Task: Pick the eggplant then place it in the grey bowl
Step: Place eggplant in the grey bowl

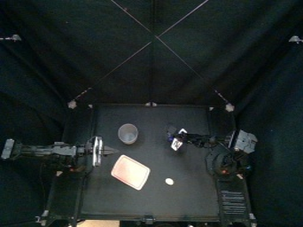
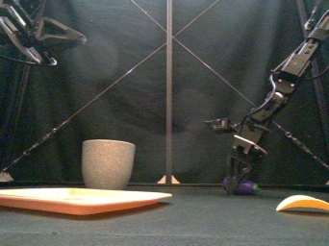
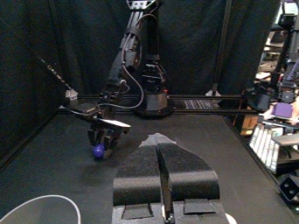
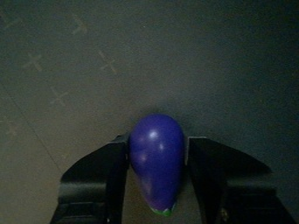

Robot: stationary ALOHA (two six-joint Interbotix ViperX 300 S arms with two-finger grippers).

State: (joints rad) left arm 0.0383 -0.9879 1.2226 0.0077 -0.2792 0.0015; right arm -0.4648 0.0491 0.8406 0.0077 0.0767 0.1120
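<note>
1. Grey speckled cup [image 2: 108, 163], upright, left of centre in the front view. In the top view, just above and left of the table's middle, with the interior showing only plain pale grey.
2. Pink tray [image 1: 130, 171], flat on the table, below the cup in the top view and apart from it. Surface plain pink from above. Cut off by the left edge in the front view.
3. Eggplant [image 4: 158, 162], purple, outside both containers. Pinched between the two jaws of the right gripper [image 1: 178, 141], right of the cup in the top view and apart from it. Low at lower right of centre in the front view; cannot tell whether touching the table.
4. Small pale yellow toy [image 2: 303, 204], lying at the lower right of the front view and cut off by the right edge. Too small to tell what kind.
5. Left gripper [image 3: 162, 144], jaws pressed together on nothing, at the table's left edge in the top view, left of the tray.
6. Cup's pale rim, only an arc, at the lower left corner of the left wrist view; inside lost in the dark.
</note>
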